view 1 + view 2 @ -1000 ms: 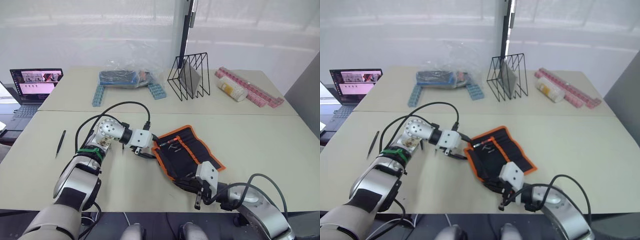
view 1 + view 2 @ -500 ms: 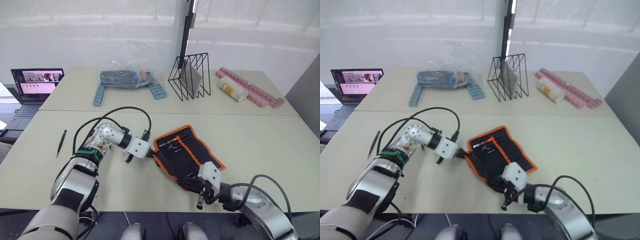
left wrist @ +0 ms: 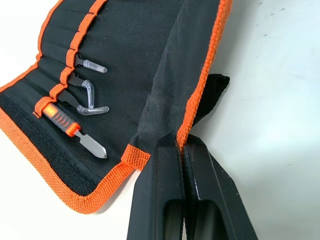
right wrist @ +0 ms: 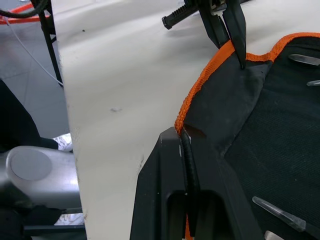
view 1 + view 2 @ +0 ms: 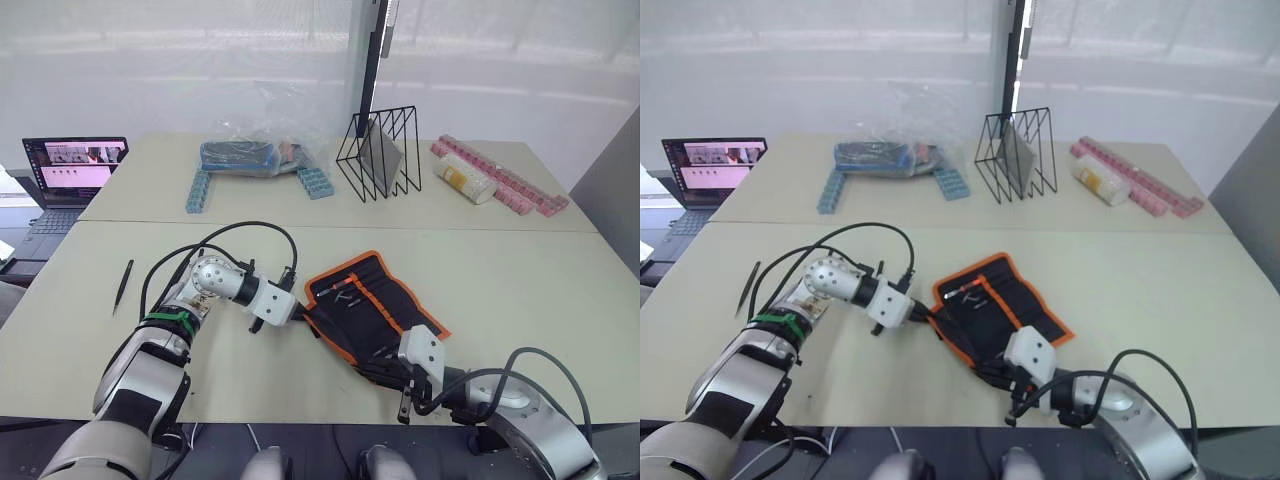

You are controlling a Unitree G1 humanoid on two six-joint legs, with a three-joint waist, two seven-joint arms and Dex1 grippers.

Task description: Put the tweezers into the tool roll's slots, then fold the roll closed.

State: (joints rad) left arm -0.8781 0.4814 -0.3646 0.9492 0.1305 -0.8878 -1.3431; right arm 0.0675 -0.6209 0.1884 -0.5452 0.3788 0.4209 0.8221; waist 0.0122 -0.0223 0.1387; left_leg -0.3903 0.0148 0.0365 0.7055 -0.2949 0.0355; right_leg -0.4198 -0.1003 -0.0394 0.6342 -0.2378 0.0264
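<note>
fold under way, one tweezer still out on the table

near the table's (image 5: 560,290) left edge a lone tweezer (image 5: 123,284) lies outside the tool roll (image 5: 372,305), so loading looks unfinished. the left gripper (image 3: 181,145) is pinched tight on the roll's orange trim, lifting a flap. several tools sit in the slots (image 3: 70,75). by the front edge the right gripper (image 4: 184,145) is clamped on the trim of the roll's near corner.

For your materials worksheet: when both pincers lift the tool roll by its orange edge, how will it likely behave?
The tool roll looks like floppy fabric: its edge already buckles where the left pincer pinches it. It will probably sag between the left and right pincer. Its pocketed tools could shift.
</note>
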